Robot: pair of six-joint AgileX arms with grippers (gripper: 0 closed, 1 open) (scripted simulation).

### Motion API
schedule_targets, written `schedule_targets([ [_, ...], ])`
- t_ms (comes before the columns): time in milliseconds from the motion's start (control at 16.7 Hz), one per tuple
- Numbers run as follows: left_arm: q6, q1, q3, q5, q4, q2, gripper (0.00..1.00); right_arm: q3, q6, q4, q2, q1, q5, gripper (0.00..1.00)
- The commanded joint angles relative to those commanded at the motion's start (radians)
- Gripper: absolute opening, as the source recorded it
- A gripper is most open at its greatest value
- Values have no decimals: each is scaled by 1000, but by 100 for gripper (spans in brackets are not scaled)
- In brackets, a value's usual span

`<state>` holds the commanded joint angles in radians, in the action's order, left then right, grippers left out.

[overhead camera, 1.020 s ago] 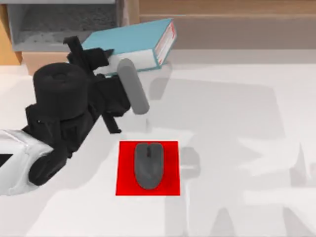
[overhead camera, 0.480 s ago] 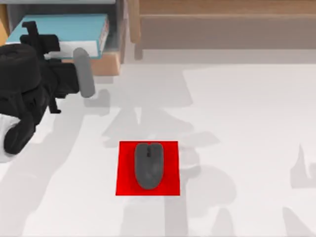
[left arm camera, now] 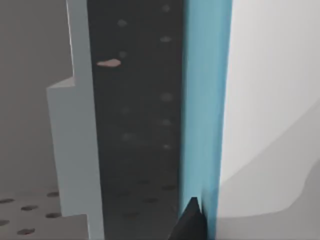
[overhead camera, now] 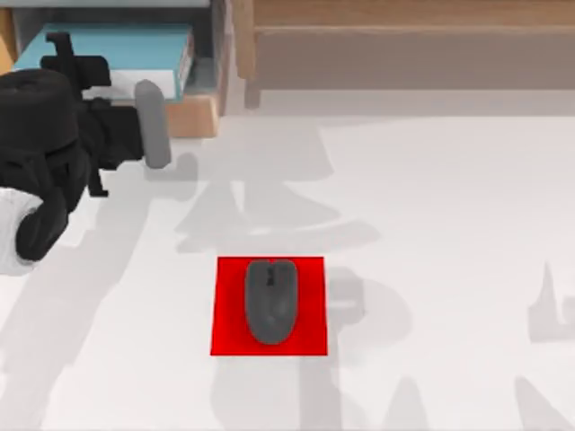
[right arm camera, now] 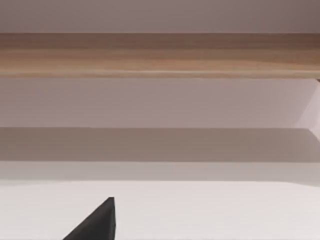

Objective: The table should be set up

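The white table (overhead camera: 449, 224) spreads across the top view. At its far left, my left gripper (overhead camera: 76, 67) reaches into the grey compartment of the wooden shelf unit (overhead camera: 202, 112). It is shut on a blue book (overhead camera: 126, 45) that lies flat inside. In the left wrist view, a dark fingertip (left arm camera: 192, 222) presses against the book's blue cover (left arm camera: 205, 100), with the compartment's grey perforated wall (left arm camera: 135, 125) beside it. My right gripper (right arm camera: 95, 225) hangs low over the table, facing a wooden ledge (right arm camera: 160, 55).
A dark grey computer mouse (overhead camera: 270, 301) rests on a small red mat (overhead camera: 226, 337) near the table's middle front. A long wooden shelf (overhead camera: 404, 36) runs along the back edge. The right half of the tabletop is bare white surface.
My left arm has swung from the middle back to the far left, carrying the blue book into the shelf compartment. In the last half second it has only nudged slightly further in. Mouse and mat are unmoved.
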<state>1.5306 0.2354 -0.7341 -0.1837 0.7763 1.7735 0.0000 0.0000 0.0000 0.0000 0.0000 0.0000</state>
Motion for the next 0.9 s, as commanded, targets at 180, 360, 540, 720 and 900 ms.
schedule_targets([
  [180, 1, 1, -13, 0, 0, 7, 0, 0, 0, 0, 0, 0, 0, 100],
  [360, 3, -7, -65, 9, -3, 47, 0, 0, 0, 0, 0, 0, 0, 100],
  [540, 4, -16, -111, 16, -11, 97, 0, 0, 0, 0, 0, 0, 0, 100],
  [720, 4, -17, -117, 18, -12, 104, 0, 0, 0, 0, 0, 0, 0, 100],
  [900, 4, -17, -117, 18, -12, 104, 15, 0, 0, 0, 0, 0, 0, 100],
])
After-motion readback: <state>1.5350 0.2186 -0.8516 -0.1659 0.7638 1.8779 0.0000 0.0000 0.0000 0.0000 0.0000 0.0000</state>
